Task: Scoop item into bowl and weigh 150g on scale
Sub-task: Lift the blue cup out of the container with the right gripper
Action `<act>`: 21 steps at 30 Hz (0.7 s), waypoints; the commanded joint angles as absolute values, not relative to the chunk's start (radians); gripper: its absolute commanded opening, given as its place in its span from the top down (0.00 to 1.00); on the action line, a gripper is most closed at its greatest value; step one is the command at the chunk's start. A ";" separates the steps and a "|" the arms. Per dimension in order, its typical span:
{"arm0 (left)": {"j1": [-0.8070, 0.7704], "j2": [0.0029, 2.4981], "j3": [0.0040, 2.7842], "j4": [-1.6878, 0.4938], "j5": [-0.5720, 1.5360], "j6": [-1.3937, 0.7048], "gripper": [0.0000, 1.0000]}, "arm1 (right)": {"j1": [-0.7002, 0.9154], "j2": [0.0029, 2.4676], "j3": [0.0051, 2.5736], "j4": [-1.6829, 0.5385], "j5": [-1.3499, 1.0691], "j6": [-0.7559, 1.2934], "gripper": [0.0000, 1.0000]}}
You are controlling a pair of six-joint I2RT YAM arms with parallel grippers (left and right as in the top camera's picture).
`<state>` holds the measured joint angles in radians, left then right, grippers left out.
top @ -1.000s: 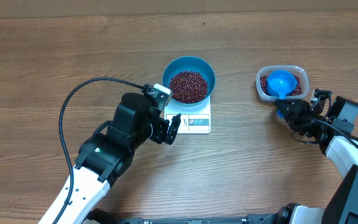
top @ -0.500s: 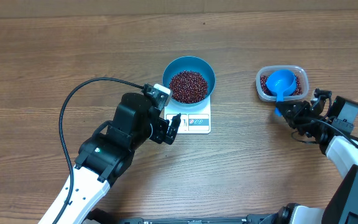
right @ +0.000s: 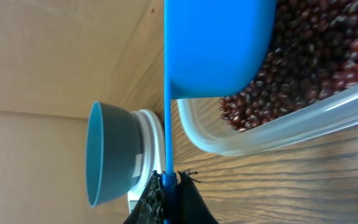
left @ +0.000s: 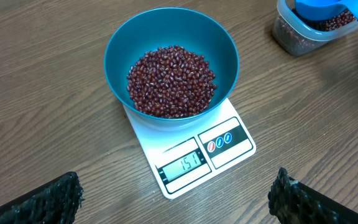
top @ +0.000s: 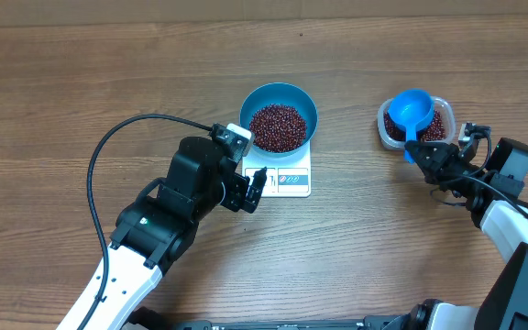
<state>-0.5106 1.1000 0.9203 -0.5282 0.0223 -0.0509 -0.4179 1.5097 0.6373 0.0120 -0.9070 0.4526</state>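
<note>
Bowl [left: 120, 50] bright blue, beans [left: 171, 81] dark red-brown. Scale [left: 235, 124] white, buttons marked red and blue. My scoop [top: 411, 110] bright blue, tub [left: 288, 37] clear. Table [top: 62, 82] brown wood grain, darker streaks.

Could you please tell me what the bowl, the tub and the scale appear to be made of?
Bowl: probably plastic, smooth uniform blue with a soft sheen. Tub: clear plastic, since beans show through its wall. Scale: likely white plastic, glossy and moulded flat.

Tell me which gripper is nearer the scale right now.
Left. The left gripper is open high above the scale's display edge; the right gripper is far off by the clear tub, shut on the blue scoop.
</note>
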 commanded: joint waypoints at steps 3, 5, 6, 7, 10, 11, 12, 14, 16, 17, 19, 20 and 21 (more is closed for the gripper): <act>-0.511 1.106 0.911 -0.527 0.023 -0.060 0.00 | -0.414 1.504 0.636 0.022 -0.991 0.468 0.96; -0.511 1.106 0.911 -0.527 0.023 -0.060 0.00 | -0.414 1.502 0.642 0.021 -1.003 0.467 0.96; -0.511 1.106 0.911 -0.527 0.023 -0.060 0.01 | -0.414 1.500 0.646 0.022 -1.009 0.467 0.96; -0.511 1.106 0.911 -0.527 0.023 -0.060 0.00 | -0.414 1.498 0.650 0.022 -1.015 0.467 0.96; -0.511 1.106 0.911 -0.527 0.023 -0.060 0.01 | -0.414 1.481 0.670 0.022 -1.027 0.463 0.96; -0.511 1.106 0.911 -0.527 0.023 -0.060 0.01 | -0.414 1.473 0.677 0.022 -1.028 0.464 0.96; -0.511 1.106 0.911 -0.527 0.023 -0.060 0.01 | -0.414 1.465 0.684 0.022 -1.032 0.464 0.96; -0.511 1.106 0.911 -0.527 0.023 -0.060 0.01 | -0.414 1.443 0.702 0.021 -1.047 0.464 0.96; -0.511 1.106 0.911 -0.527 0.023 -0.060 0.00 | -0.414 1.422 0.724 0.020 -1.061 0.465 0.96; -0.511 1.106 0.911 -0.527 0.023 -0.060 0.00 | -0.414 1.408 0.738 0.013 -1.061 0.468 0.96; -0.511 1.106 0.911 -0.527 0.023 -0.060 0.00 | -0.414 1.384 0.765 -0.001 -1.061 0.468 0.96; -0.511 1.106 0.911 -0.527 0.023 -0.060 0.01 | -0.414 1.371 0.782 -0.009 -1.061 0.468 0.96; -0.511 1.106 0.911 -0.527 0.023 -0.060 0.00 | -0.414 1.361 0.796 -0.009 -1.061 0.468 0.96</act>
